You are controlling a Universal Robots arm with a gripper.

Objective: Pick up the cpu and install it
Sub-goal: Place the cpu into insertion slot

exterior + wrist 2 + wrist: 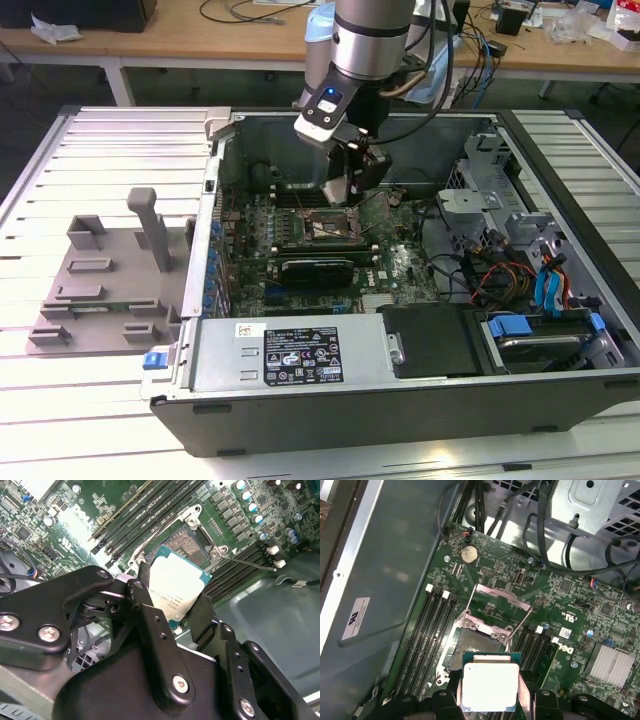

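The gripper [352,190] hangs inside the open computer case [400,400], in the upper middle of the exterior view. Its fingers are clamped on two opposite edges of the cpu [487,687]. In both wrist views the cpu, silver top showing, is held over the open socket [479,647], whose latch frame [495,599] is swung up. The case rests on the slatted table [100,150].
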